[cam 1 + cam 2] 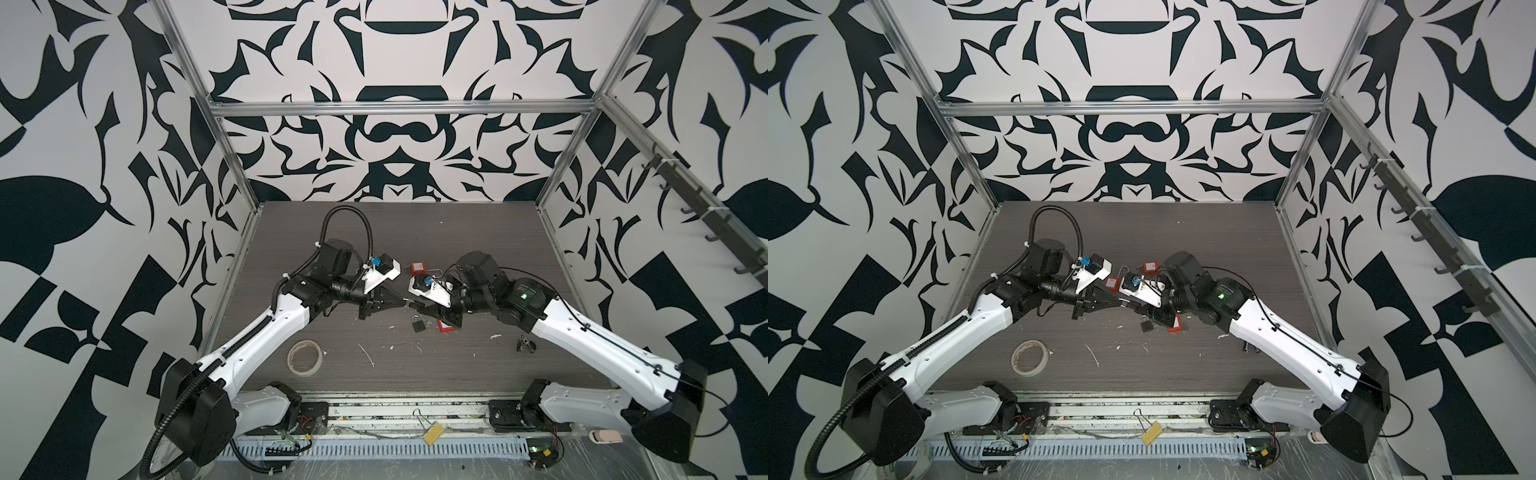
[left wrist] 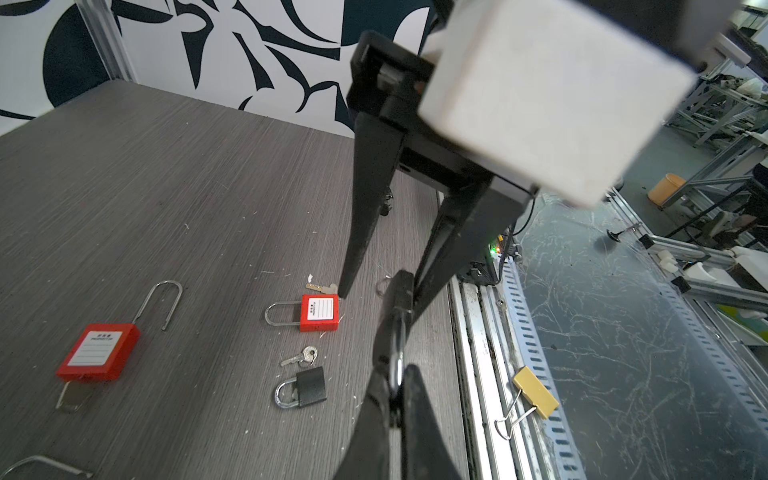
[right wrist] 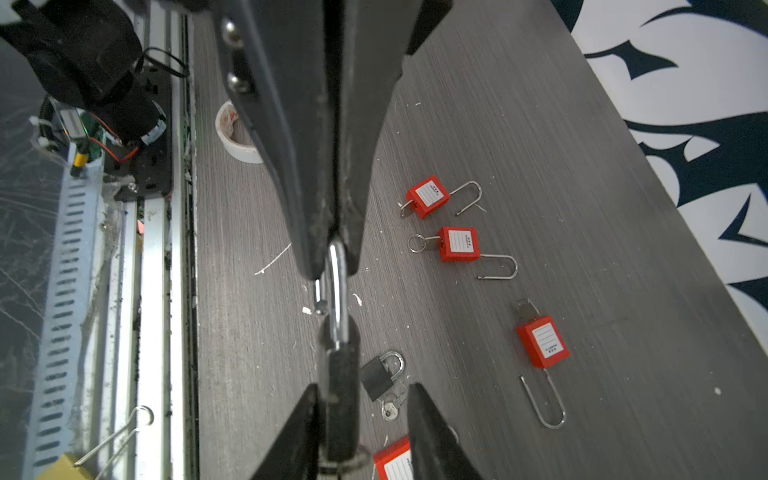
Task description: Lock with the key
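A small black padlock (image 3: 338, 395) hangs in the air between my two grippers. My left gripper (image 2: 397, 376) is shut on its steel shackle (image 3: 338, 282); in both top views it meets the other arm mid-table (image 1: 404, 302) (image 1: 1124, 303). My right gripper (image 3: 365, 390) stands open around the padlock's body (image 2: 399, 291): one finger touches it and the other is well clear. A metal ring (image 3: 351, 457) shows under the body, but I cannot tell whether a key sits in it. A loose key (image 2: 301, 356) lies on the table.
A second black padlock (image 2: 305, 386) lies shut beside that key. Several red padlocks (image 3: 459, 244) are scattered about, some with open shackles. A tape roll (image 1: 305, 357) lies front left, a yellow binder clip (image 2: 534, 390) on the front rail and a black clip (image 1: 524, 344) beside the right arm.
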